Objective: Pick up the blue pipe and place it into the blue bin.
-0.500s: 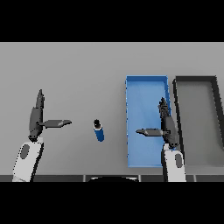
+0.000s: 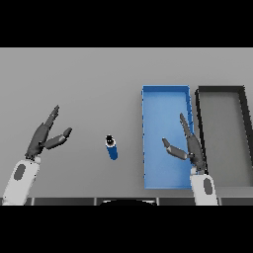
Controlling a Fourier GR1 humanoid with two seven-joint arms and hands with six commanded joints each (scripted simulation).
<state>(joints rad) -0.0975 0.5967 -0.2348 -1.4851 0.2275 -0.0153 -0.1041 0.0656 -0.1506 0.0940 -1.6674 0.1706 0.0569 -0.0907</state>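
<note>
- standing on the grey table (image 2: pixel 89 79), the blue pipe (image 2: pixel 112 147) is sitting left of the blue bin (image 2: pixel 165 94), apart from both hands.
- the left hand (image 2: pixel 43 138) is hovering left of the pipe, fingers straight and thumb spread, holding nothing.
- the right hand (image 2: pixel 190 146) is hovering over the blue bin's right side, fingers extended, thumb apart.
- a dark bin (image 2: pixel 221 90) is sitting just right of the blue bin.

Matt, even grey on the table (image 2: pixel 99 79), no grain or sheen anywhere. Smooth, plastic-looking blue on the pipe (image 2: pixel 112 148), with a dark end cap, standing between the two sets of fingers. Flat, unglossed blue on the bin (image 2: pixel 163 99) under the right hand (image 2: pixel 190 146), thin hard walls. Matt black rim, dull grey floor on the tray (image 2: pixel 222 128) just beyond those fingers. Dark, satin-like casing on the left hand (image 2: pixel 45 137); smooth white shells on both forearms.
</note>
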